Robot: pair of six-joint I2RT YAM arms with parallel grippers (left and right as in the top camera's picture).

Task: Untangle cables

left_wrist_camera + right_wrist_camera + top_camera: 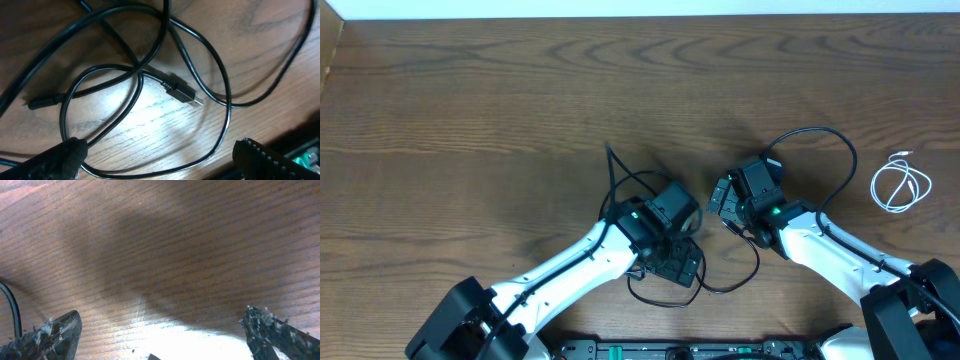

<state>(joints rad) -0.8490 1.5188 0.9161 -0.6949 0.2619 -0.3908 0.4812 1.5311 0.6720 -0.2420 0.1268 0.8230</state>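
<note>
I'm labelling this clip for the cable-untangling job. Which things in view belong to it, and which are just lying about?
Belongs to the job:
- black cables, looped over each other mid-table
- white cable, coiled apart on the right
- left gripper, open over the black loops
- right gripper, open over bare wood

Just there:
- wooden table

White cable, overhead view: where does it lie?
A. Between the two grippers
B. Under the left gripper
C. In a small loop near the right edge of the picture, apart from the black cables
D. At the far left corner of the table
C: the white cable sits looped on its own at the right side of the table, clear of the black cables.
</note>
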